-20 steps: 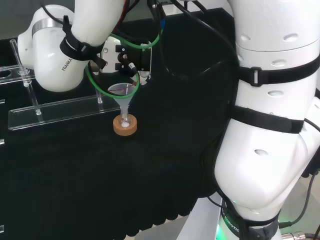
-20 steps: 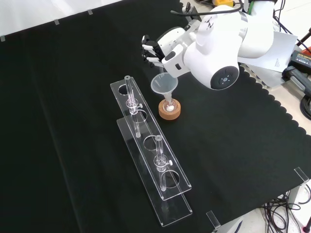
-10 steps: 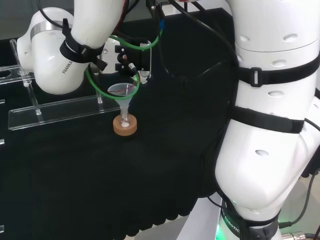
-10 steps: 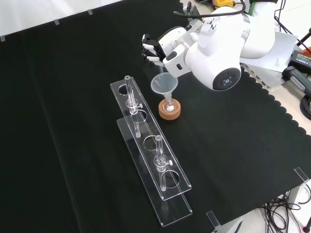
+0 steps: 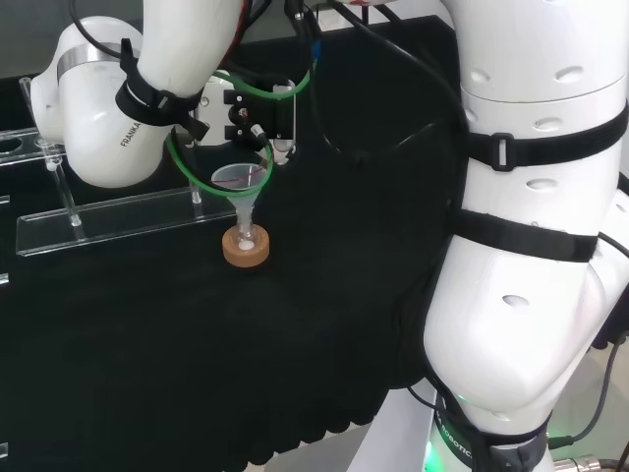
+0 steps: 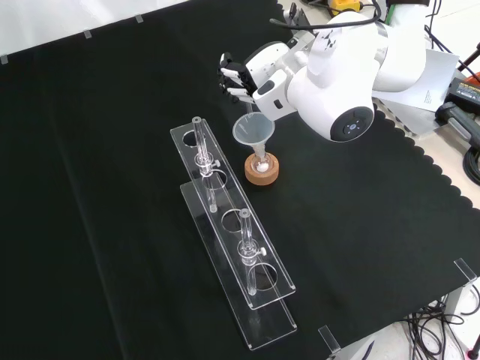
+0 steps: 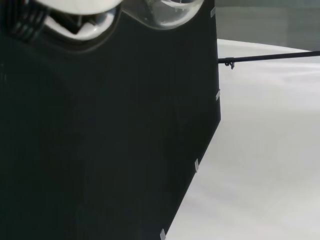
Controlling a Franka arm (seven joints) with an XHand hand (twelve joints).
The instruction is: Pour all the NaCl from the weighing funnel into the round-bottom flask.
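A clear funnel [image 6: 253, 132] stands upright with its stem down in the neck of a small round-bottom flask [image 6: 261, 164], which sits on a cork ring [image 6: 262, 172] on the black cloth [image 6: 112, 150], toward the cloth's far edge in the front view. A little white powder seems to lie in the flask. The hand [image 6: 234, 79] hangs just above and behind the funnel's rim; whether its fingers are curled I cannot tell. A clear two-tier rack stands beside the cork ring, toward the cloth's middle
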